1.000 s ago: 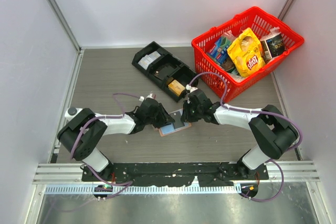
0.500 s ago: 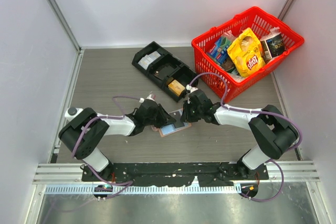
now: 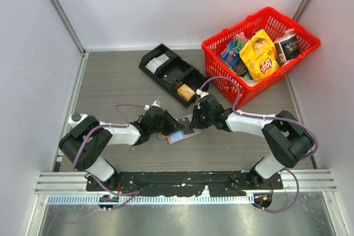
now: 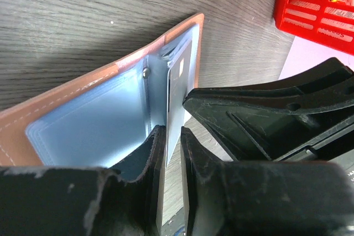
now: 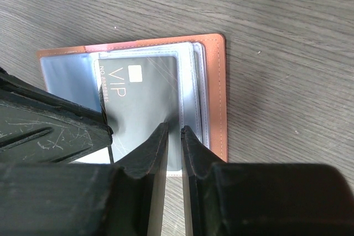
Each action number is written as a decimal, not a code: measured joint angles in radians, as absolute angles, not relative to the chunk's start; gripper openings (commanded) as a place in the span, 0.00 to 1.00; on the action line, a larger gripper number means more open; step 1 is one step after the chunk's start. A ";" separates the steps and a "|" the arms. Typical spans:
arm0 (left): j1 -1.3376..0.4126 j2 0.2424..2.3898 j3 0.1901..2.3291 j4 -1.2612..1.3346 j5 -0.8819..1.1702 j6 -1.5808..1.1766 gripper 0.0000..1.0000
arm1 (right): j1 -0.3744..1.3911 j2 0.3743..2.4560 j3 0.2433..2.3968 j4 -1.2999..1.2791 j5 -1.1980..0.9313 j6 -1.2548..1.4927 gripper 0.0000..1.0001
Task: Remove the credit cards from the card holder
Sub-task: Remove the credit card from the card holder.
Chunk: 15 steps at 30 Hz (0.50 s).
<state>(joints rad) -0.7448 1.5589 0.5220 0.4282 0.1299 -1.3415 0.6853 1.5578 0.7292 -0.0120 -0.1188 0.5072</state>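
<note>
Since a second before, the left arm (image 3: 119, 131) had drawn slightly toward the frame's left. The card holder (image 3: 180, 132) lay open on the tabletop (image 3: 110, 81) at centre frame. The left jaws were narrow, still slightly open around the edge of a raised sleeve holding a dark card (image 4: 178, 78). The right jaws were nearly closed over the holder's sleeves; I could not tell if they gripped anything. Further up, a black tray (image 3: 171, 73) held white items and a tan one. At upper right, a red basket (image 3: 276, 78) held snack packets.

left arm (image 3: 119, 131) / right arm (image 3: 250, 120): white links, black joints | cables (image 3: 219, 77): purple | tool fingers (image 4: 206, 203): scuffed black
</note>
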 measured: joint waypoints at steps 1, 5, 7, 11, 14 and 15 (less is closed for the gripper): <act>-0.745 1.558 0.522 0.425 0.125 -1.347 0.22 | 0.685 1.558 0.729 -0.011 -0.118 0.507 0.20; -0.745 1.537 0.517 0.399 0.102 -1.357 0.28 | 0.685 1.558 0.725 -0.005 -0.119 0.508 0.20; -0.745 1.526 0.517 0.391 0.095 -1.359 0.30 | 0.685 1.558 0.725 -0.004 -0.119 0.508 0.20; -0.745 1.525 0.517 0.391 0.095 -1.362 0.30 | 0.685 1.558 0.724 -0.002 -0.120 0.508 0.20; -0.745 1.528 0.519 0.392 0.096 -1.362 0.30 | 0.685 1.558 0.723 -0.002 -0.121 0.509 0.20; -0.745 1.530 0.519 0.392 0.096 -1.362 0.30 | 0.685 1.558 0.723 -0.002 -0.121 0.509 0.20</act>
